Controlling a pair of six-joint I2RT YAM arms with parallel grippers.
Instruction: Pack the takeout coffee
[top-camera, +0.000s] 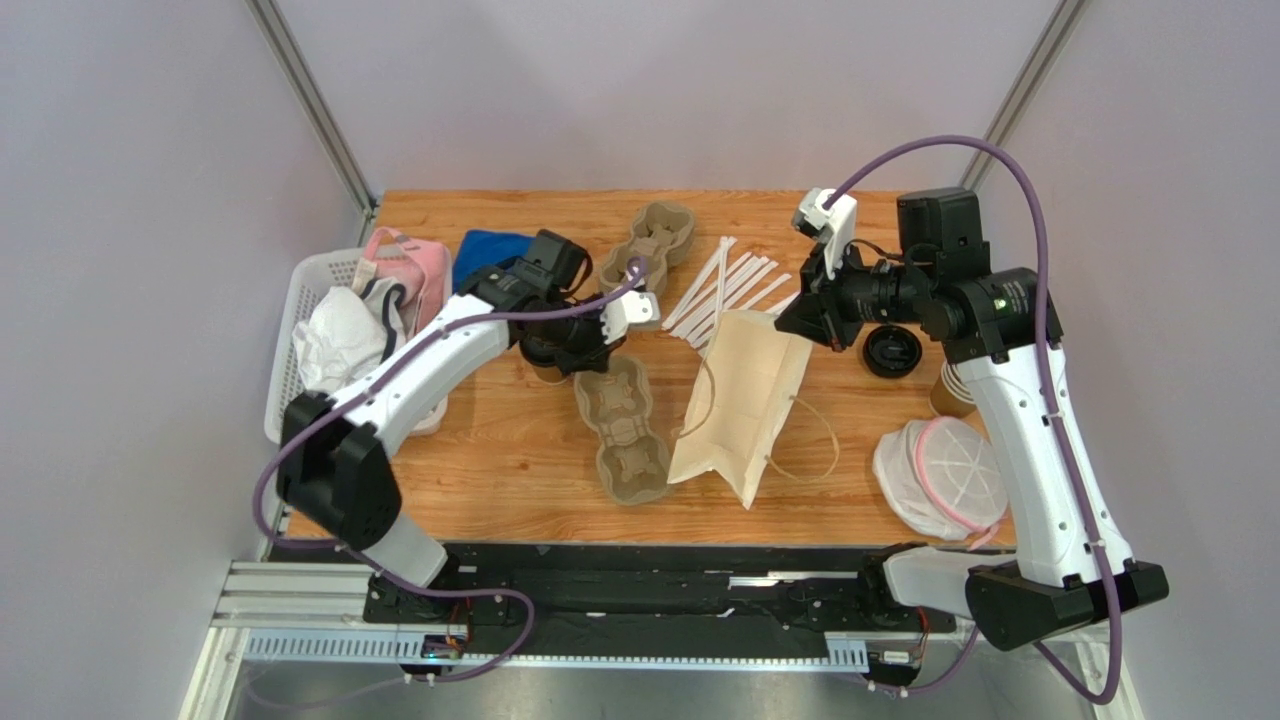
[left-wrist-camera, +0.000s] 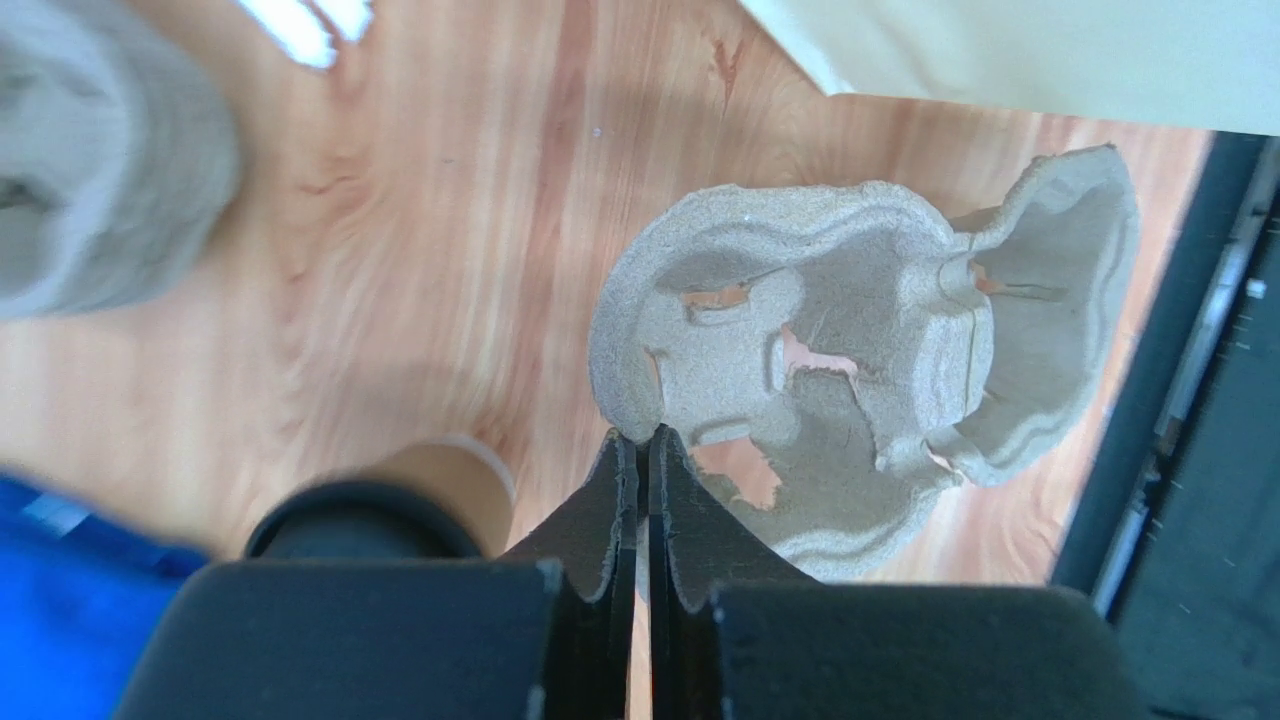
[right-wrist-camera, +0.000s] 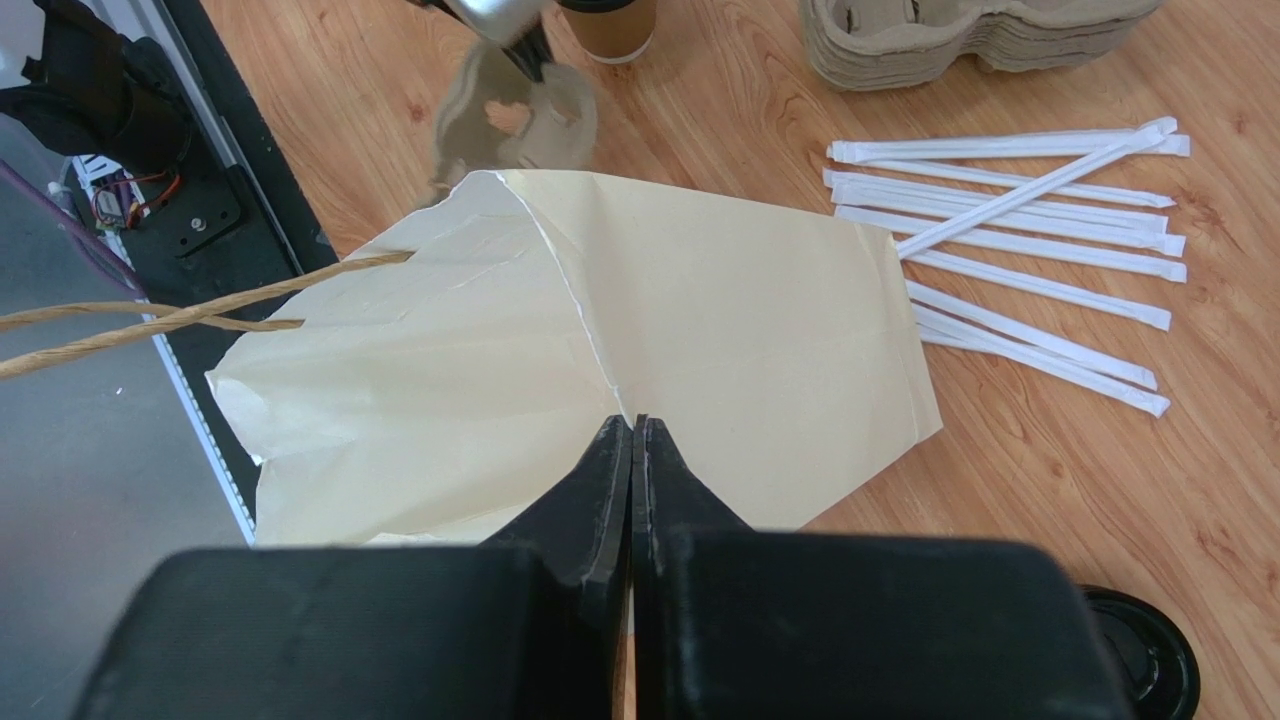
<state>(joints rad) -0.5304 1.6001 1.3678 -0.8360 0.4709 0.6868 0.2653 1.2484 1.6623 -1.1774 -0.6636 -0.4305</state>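
Observation:
The takeout coffee (top-camera: 546, 369), a tan cup with a black lid, stands on the table, half hidden under my left arm. It shows low left in the left wrist view (left-wrist-camera: 361, 518) and at the top edge of the right wrist view (right-wrist-camera: 609, 27). My left gripper (top-camera: 591, 365) (left-wrist-camera: 646, 435) is just right of it, shut on the rim of a grey pulp cup carrier (top-camera: 624, 435) (left-wrist-camera: 842, 375) (right-wrist-camera: 504, 120). The cream paper bag (top-camera: 739, 405) (right-wrist-camera: 721, 300) lies mid-table. My right gripper (top-camera: 789, 321) (right-wrist-camera: 633, 423) is shut on nothing, high above it.
A stack of pulp carriers (top-camera: 651, 245) and wrapped straws (top-camera: 729, 285) lie at the back. A loose black lid (top-camera: 891, 351), lidless cups (top-camera: 950, 390) and white mesh caps (top-camera: 939, 477) sit on the right. A white basket (top-camera: 295, 323) of cloths stands at the left edge.

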